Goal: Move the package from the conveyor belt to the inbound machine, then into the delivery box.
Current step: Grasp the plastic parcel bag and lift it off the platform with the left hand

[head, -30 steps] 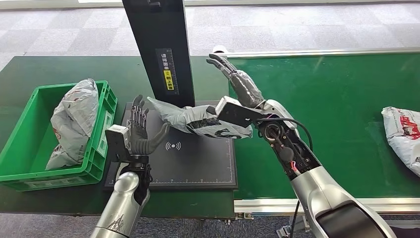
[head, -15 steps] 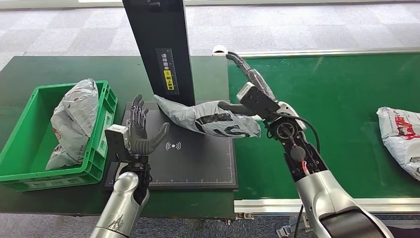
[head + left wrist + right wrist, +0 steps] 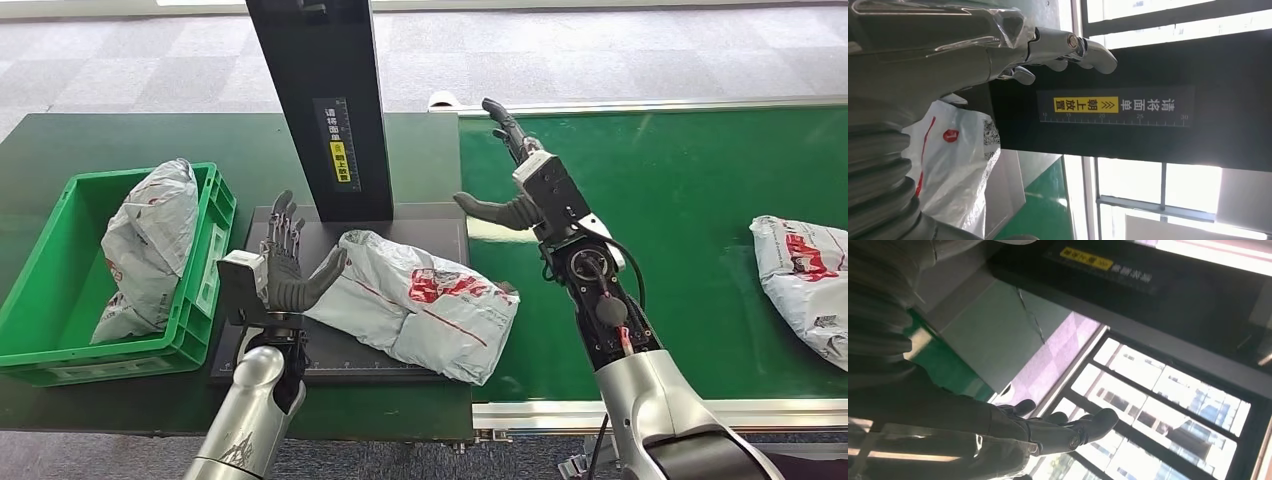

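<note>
A grey plastic package (image 3: 415, 303) with red print lies flat on the black pad of the inbound machine (image 3: 330, 355), its right end overhanging toward the belt. The same package (image 3: 955, 165) shows white in the left wrist view. My left hand (image 3: 287, 265) stands upright and open at the package's left end, thumb touching or nearly touching it. My right hand (image 3: 520, 178) is raised above the belt's left end, open and empty, clear of the package. Its fingers (image 3: 1068, 430) hang spread in the right wrist view. The green delivery box (image 3: 60, 330) at the left holds another grey package (image 3: 150, 245).
The machine's black scanner column (image 3: 325, 100) rises behind the pad, with a yellow label (image 3: 1085, 105). A second package (image 3: 805, 280) lies on the green conveyor belt (image 3: 690, 200) at the far right. A metal rail edges the belt at the front.
My right hand let go of the package, which dropped flat onto the pad, and the hand drew back up over the belt. The far-right package crept left on the belt.
</note>
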